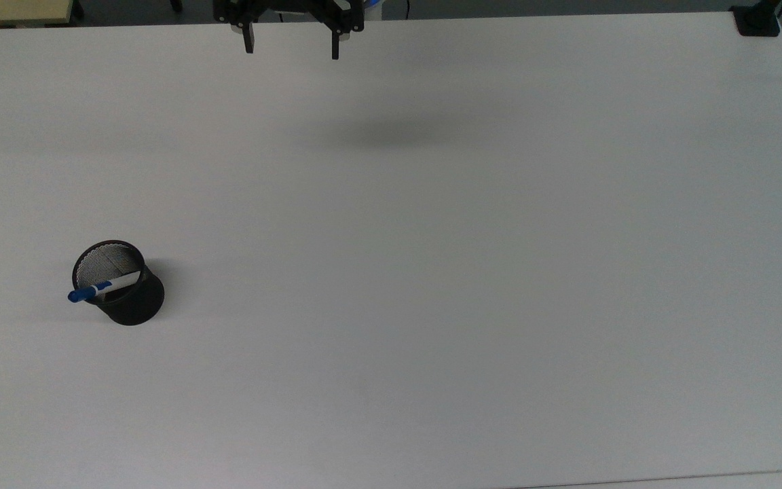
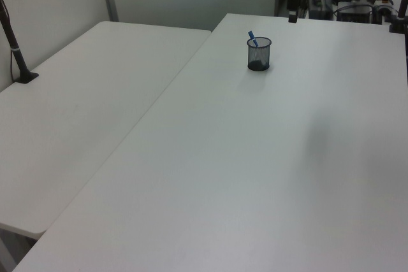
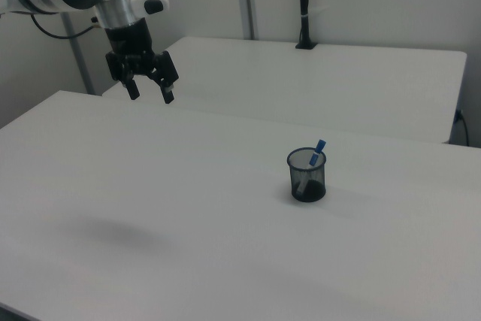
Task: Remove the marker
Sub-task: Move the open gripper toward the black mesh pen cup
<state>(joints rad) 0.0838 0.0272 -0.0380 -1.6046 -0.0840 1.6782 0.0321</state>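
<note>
The marker (image 1: 101, 288), white-barrelled with a blue cap, stands slanted inside a black mesh cup (image 1: 134, 302) on the white table, its blue cap sticking out over the rim. In the left view the marker (image 2: 252, 37) pokes up from the cup (image 2: 259, 54) far back on the table. In the right view the marker (image 3: 318, 149) leans in the cup (image 3: 307, 177) at centre right. My gripper (image 1: 291, 46) hangs open high over the table's far edge in the top view, far from the cup. It also shows in the right view, gripper (image 3: 151, 95) at upper left, with nothing between its fingers.
A second white table (image 2: 83, 100) adjoins on the left view's left, with a black clamp post (image 2: 16, 42) on it. Another black clamp (image 1: 756, 20) sits at the top view's upper right corner. Wide bare tabletop (image 1: 432, 272) lies between gripper and cup.
</note>
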